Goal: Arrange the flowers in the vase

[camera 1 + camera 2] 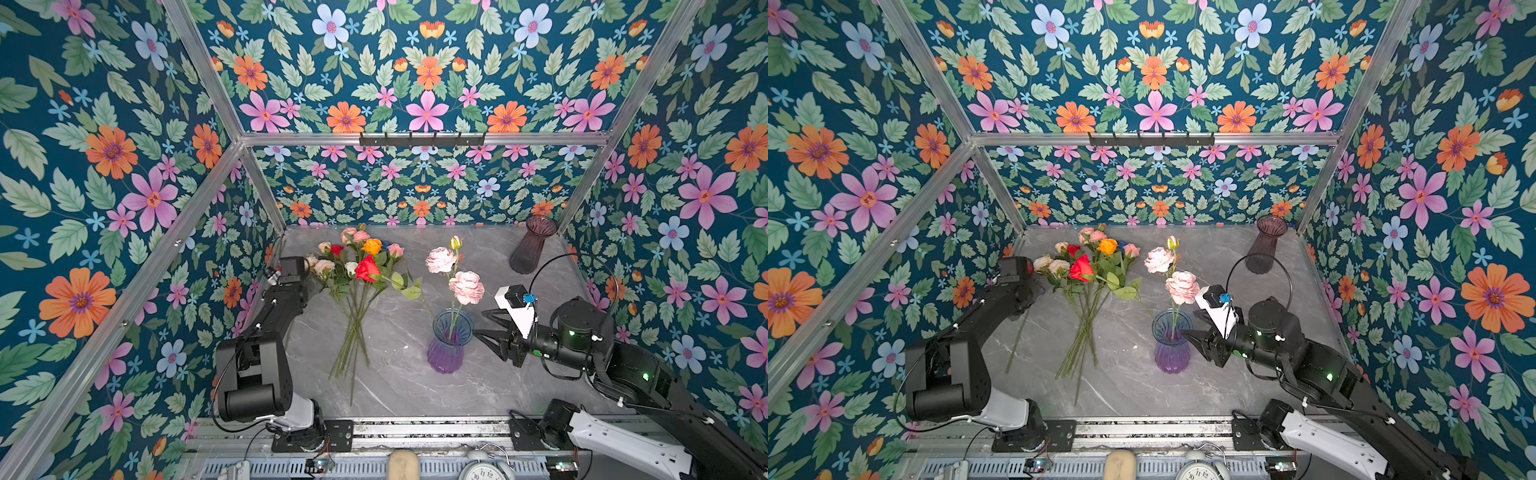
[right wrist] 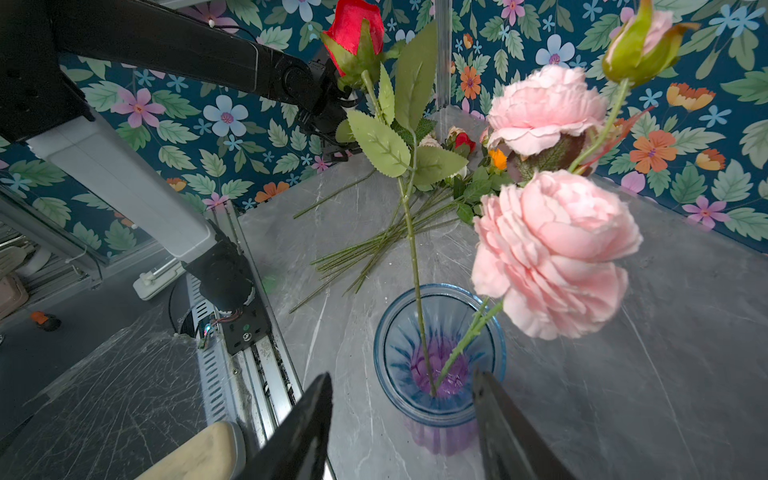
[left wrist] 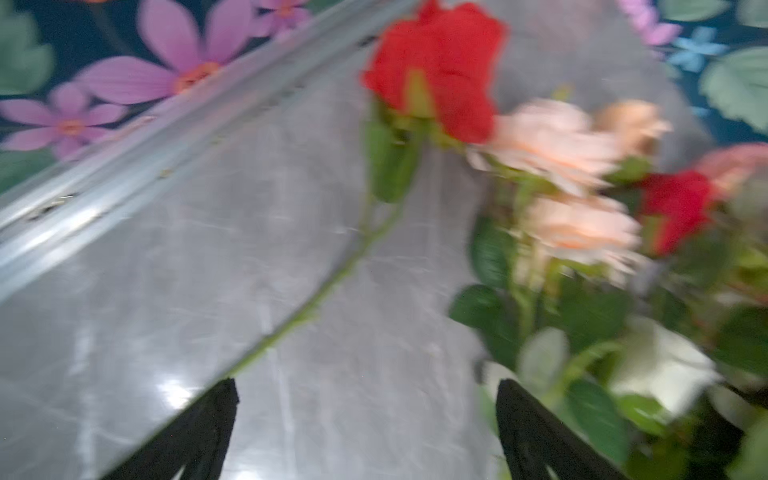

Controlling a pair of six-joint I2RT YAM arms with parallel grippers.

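Note:
A blue-and-purple glass vase [image 1: 451, 340] [image 1: 1171, 347] [image 2: 440, 353] stands mid-table. In it are a pink peony stem [image 1: 466, 286] [image 2: 552, 249] and a leaning red rose [image 1: 368, 268] [image 2: 357, 29]. The other flowers [image 1: 353, 257] [image 1: 1088, 257] lie bunched at the back left, stems toward the front. My right gripper [image 1: 482, 324] [image 2: 403, 382] is open just right of the vase's rim and holds nothing. My left gripper [image 1: 1036, 291] [image 3: 365, 390] is wide open and empty beside the bunch. Its view is blurred, with a single red rose [image 3: 436, 66] lying ahead on the table.
A dark purple vase [image 1: 532, 245] stands at the back right corner. An alarm clock [image 1: 484, 471] and a beige handle [image 1: 403, 463] sit below the front rail. Aluminium frame posts [image 1: 266, 191] and patterned walls close in three sides.

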